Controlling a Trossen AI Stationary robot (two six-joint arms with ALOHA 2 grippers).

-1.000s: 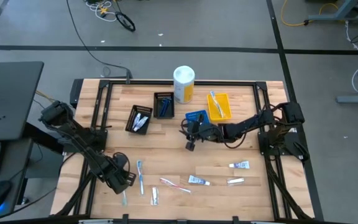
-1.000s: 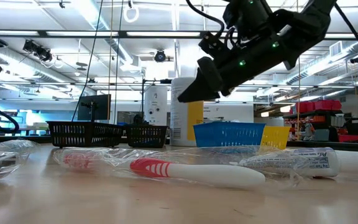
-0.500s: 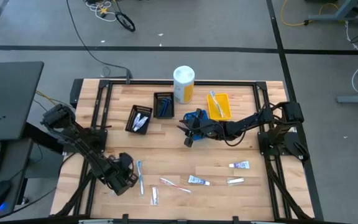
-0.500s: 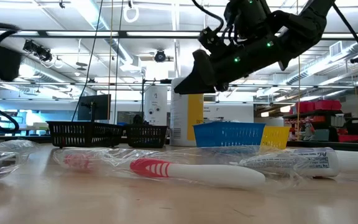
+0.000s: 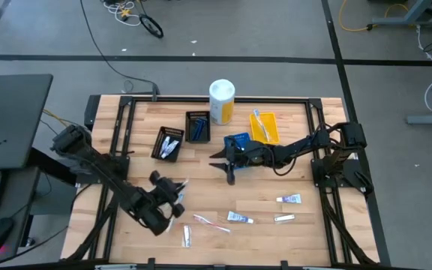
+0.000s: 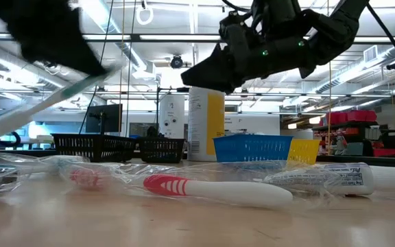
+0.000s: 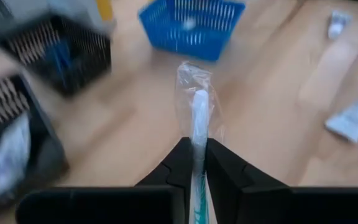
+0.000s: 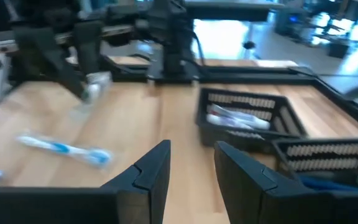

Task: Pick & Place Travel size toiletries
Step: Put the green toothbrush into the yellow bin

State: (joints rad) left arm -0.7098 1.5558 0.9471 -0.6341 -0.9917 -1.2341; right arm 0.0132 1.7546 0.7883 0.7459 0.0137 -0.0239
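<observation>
My left gripper (image 5: 174, 195) is near the table's front left, shut on a light-blue toothbrush in a clear wrapper (image 7: 194, 93). In the low view the toothbrush (image 6: 43, 103) slants down, clear of the table. Another blue toothbrush (image 8: 61, 148) lies flat on the wood. A pink toothbrush (image 5: 211, 223) and small white tubes (image 5: 240, 218) (image 5: 289, 199) lie toward the front. My right gripper (image 5: 227, 163) hangs open over mid-table beside the blue tray (image 5: 237, 141), with nothing between its fingers. My left gripper pinches the wrapped toothbrush's shaft (image 7: 196, 146) between its two fingers, wrapper and all. The toothbrush runs along the fingers and juts out past their tips. The fingers slant downward. The toothbrush is lifted clear of the table, its free end (image 6: 2, 122) lower.
Two black trays (image 5: 169, 142) (image 5: 197, 126), the blue tray and a yellow tray (image 5: 264, 127) stand across the far half, with a white-and-yellow canister (image 5: 221, 101) behind them. A dark frame rail (image 5: 216, 98) borders the table.
My left gripper has shut on the blue toothbrush, risen and swung toward the table's right and far side, rolling as it went. The toothbrush has been lifted clear of the table. My right gripper has tipped up to a more level pose, staying open.
</observation>
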